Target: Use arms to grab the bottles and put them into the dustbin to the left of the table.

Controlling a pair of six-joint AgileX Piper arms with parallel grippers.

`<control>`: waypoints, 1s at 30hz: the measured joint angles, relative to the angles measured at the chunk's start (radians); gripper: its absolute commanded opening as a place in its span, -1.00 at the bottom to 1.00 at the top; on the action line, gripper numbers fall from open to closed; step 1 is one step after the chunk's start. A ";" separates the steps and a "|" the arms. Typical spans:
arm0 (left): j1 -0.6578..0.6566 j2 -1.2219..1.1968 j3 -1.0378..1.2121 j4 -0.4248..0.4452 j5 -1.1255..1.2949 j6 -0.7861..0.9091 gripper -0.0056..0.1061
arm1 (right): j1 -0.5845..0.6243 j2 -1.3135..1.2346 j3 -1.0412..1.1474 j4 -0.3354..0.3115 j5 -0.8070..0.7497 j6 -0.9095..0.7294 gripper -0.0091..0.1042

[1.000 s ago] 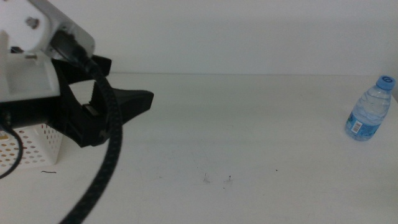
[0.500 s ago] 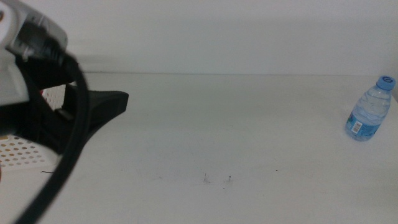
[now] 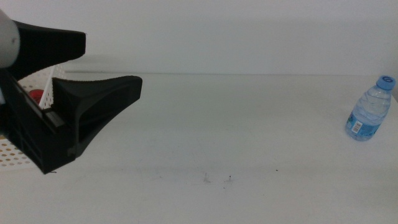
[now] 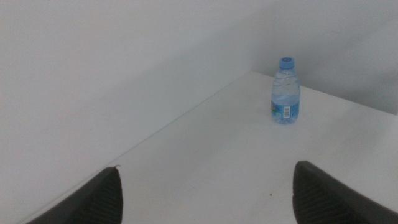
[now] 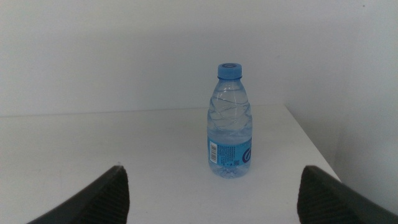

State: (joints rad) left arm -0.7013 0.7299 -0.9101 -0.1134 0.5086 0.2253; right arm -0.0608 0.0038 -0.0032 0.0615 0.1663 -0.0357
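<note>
— Starting at the left, what's that arm doing over there?

— The left gripper (image 3: pixel 99 106) hangs above the white dustbin (image 3: pixel 18 158) at the left end of the table (image 3: pixel 249 137), jaws spread wide with nothing between them. From that pose I'd judge it is parked over the bin because that is where things get dropped. Its black, wedge-shaped jaws point out across the table toward the far end.

— Anything in the bin?

— A bit of red (image 3: pixel 36 95) shows behind the perforated plastic wall, possibly the slim can, though too little is visible to be sure.

— And the middle of the table?

— Plain, smooth white, matte, with a few tiny dark specks (image 3: pixel 217 179) near the front edge.

— So what's left to pick up?

— One small water bottle (image 3: pixel 369 109), standing upright near the right end, well apart from the bin. Clear ribbed plastic, light blue cap, blue label round its lower part. It looks light and a little squashy, so I'd guess a firm squeeze would dent it.

— The other arm?

— The right gripper (image 5: pixel 211 199) faces that bottle squarely, jaws parted and empty, the bottle centred in the gap but not yet between them. That lineup reads as an approach for a side grasp.
</note>
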 measured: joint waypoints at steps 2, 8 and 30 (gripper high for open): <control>0.000 -0.002 0.000 0.000 0.000 -0.002 0.78 | 0.000 0.000 0.000 0.000 0.000 0.000 0.80; 0.000 -0.004 0.000 0.000 -0.007 -0.023 0.78 | 0.000 0.000 0.000 0.000 0.000 0.000 0.80; 0.000 -0.004 0.000 0.000 0.066 -0.042 0.78 | 0.000 0.000 0.000 -0.061 -0.011 0.011 0.80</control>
State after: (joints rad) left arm -0.7013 0.7263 -0.9101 -0.1134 0.5748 0.1837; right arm -0.0608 0.0038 -0.0032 0.0000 0.1557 -0.0249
